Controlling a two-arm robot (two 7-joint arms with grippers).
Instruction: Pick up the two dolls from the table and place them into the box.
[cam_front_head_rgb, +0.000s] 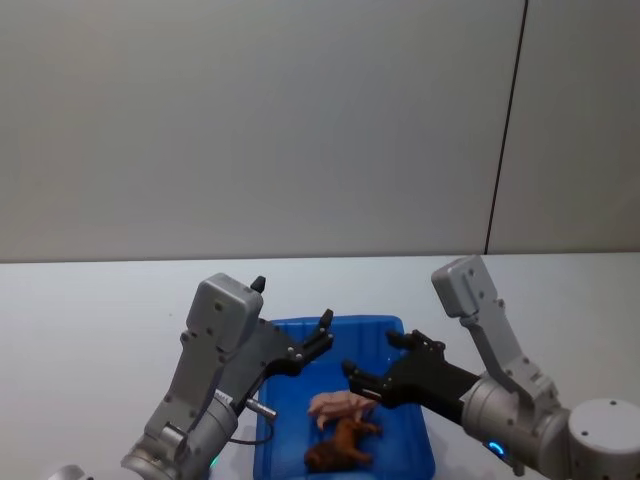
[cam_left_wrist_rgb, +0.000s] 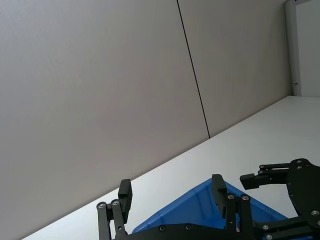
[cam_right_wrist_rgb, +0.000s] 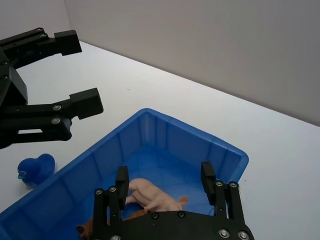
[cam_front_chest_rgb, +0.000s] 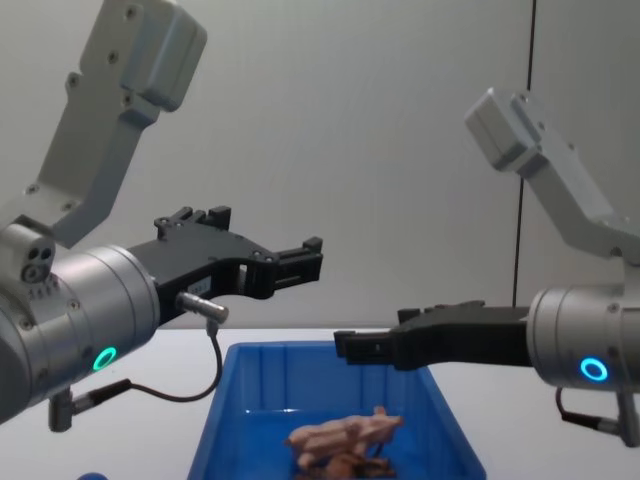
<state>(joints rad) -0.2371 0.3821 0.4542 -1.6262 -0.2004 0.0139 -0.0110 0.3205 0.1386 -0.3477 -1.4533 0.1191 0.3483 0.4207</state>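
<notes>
Your pink pig (cam_front_head_rgb: 338, 405) and brown maned animal (cam_front_head_rgb: 338, 447) are lying touching inside the blue box (cam_front_head_rgb: 360, 323). Your left gripper (cam_front_head_rgb: 316, 340) and right gripper (cam_front_head_rgb: 372, 354) are hovering above it, jaws released, empty.

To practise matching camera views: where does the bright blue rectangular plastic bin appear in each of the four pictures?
Head view: bright blue rectangular plastic bin, bottom centre.
Left wrist view: its corner just beyond the open left gripper.
Right wrist view: bin beneath the open right gripper.
Chest view: bin, bottom centre.
Shared landmark: white tabletop around it.
</notes>
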